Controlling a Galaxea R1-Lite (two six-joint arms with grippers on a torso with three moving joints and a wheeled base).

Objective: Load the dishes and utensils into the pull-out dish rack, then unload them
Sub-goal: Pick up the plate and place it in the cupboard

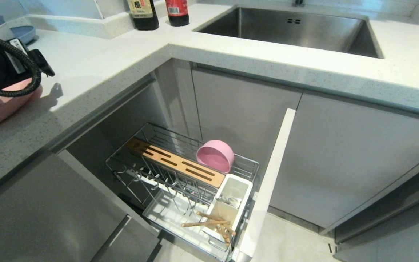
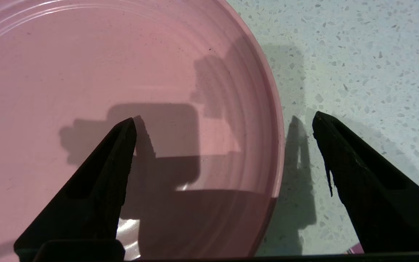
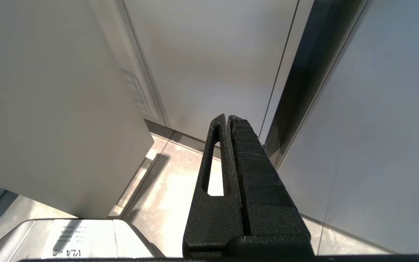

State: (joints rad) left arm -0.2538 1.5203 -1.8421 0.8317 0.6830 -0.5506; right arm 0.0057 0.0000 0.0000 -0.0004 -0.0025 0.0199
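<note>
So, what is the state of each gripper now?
Left gripper: open, straddling the round pink plastic plate's rim, holding nothing.
Right gripper: closed, empty.

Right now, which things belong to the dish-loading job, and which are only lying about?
Job: large flat pink plate; small round pink bowl; light wooden chopsticks; chrome wire pull-out rack; left gripper, jaws open.
Lying about: two dark bottles; steel sink; blue dishes.

Speckled white countertop [image 1: 115,65] with inset stainless sink [image 1: 296,31], two dark bottles [image 1: 143,14] at its back edge, blue dishes [image 1: 22,32] far left, grey cabinet doors [image 1: 344,160] below.
</note>
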